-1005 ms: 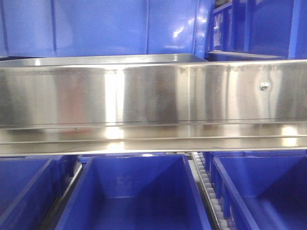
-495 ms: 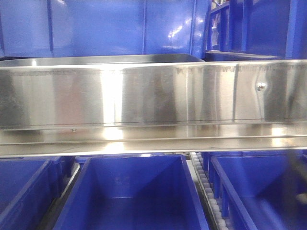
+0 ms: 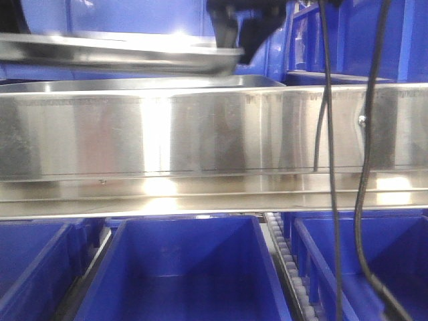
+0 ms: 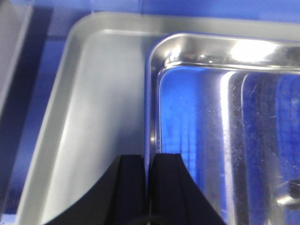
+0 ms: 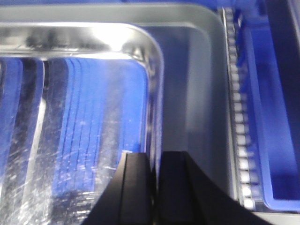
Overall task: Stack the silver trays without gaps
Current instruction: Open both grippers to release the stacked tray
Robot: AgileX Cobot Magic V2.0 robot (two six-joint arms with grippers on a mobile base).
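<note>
Left hand pinches upper tray rim | right hand likewise | held above lower tray | risk: uneven release tilts it onto lower rim, leaving gap

A long brushed-steel shelf rail runs left to right across the front view, with 1 screw near its right end. Below it, nearer, sit 3 open bins: the left bin, the middle bin and the right bin. A white roller track runs between the middle and right ones. The far blue bins rise behind the rail.
</note>
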